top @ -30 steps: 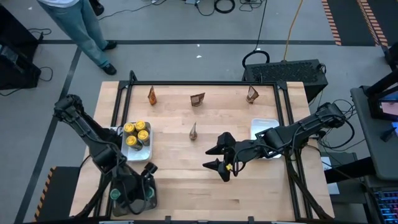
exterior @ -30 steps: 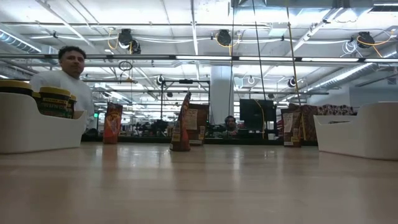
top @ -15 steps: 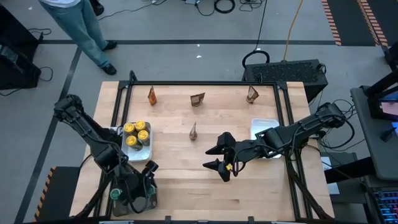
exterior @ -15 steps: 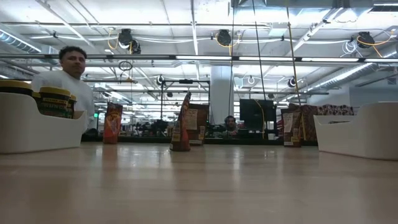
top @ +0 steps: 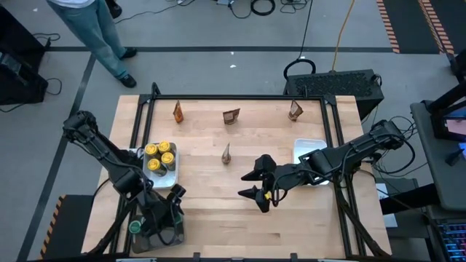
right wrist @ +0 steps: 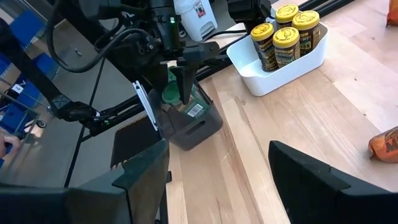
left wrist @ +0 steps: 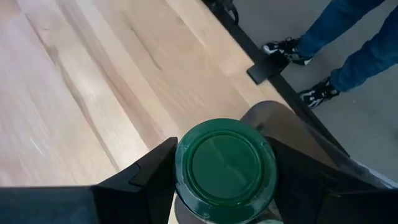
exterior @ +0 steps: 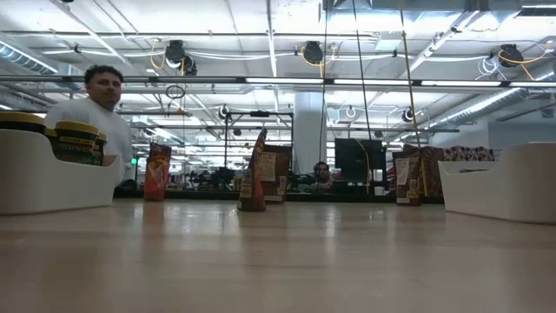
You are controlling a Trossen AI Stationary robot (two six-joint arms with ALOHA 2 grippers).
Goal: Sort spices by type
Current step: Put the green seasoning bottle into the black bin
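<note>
My left gripper (left wrist: 225, 171) is at the table's near left corner, over the dark grey tray (right wrist: 198, 127), shut on a green-lidded jar (top: 135, 227). Another jar's label (right wrist: 196, 109) shows inside that tray. Several yellow-lidded jars (top: 160, 158) stand in the left white tray (top: 169, 178). Three brown-orange packets (top: 178, 111) (top: 231, 116) (top: 295, 110) stand along the far edge, and one more packet (top: 226, 153) stands mid-table. My right gripper (top: 255, 183) hovers open over the table's middle and touches nothing. My left gripper pinches the green-lidded jar just under its lid (left wrist: 225, 163), one finger (left wrist: 152, 177) on either side. The fingers come from above, pointing down. The jar stays upright, at the right end of the dark grey tray; whether its base rests there is hidden.
A second white tray (top: 309, 151) sits on the right, partly under my right arm. A dark frame (top: 240, 97) runs round the table. A person (top: 95, 29) stands on the floor beyond the far left corner, shoes (left wrist: 283, 48) near the table edge. Bare wood lies between the trays.
</note>
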